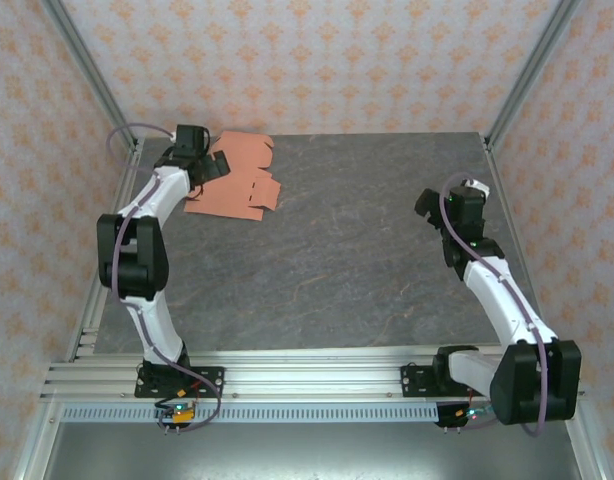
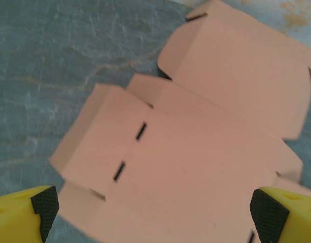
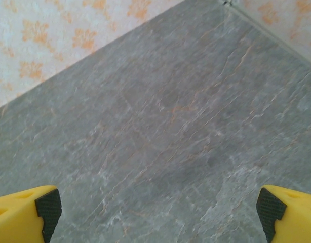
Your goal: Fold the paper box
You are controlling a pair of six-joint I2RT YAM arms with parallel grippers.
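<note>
flat paper box (image 2: 206,131), left gripper (image 2: 156,210) spread above

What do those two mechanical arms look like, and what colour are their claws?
The left arm and right arm are white tubes between chunky black joints, each trailed by a lilac cable. Their fingers are bright yellow with black textured pads.

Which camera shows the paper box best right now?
The left wrist view: the paper box is close and unfolded, its slots and flaps clear. The top external view shows it small, at the far left, partly under the left gripper. The right wrist camera faces tabletop.
</note>
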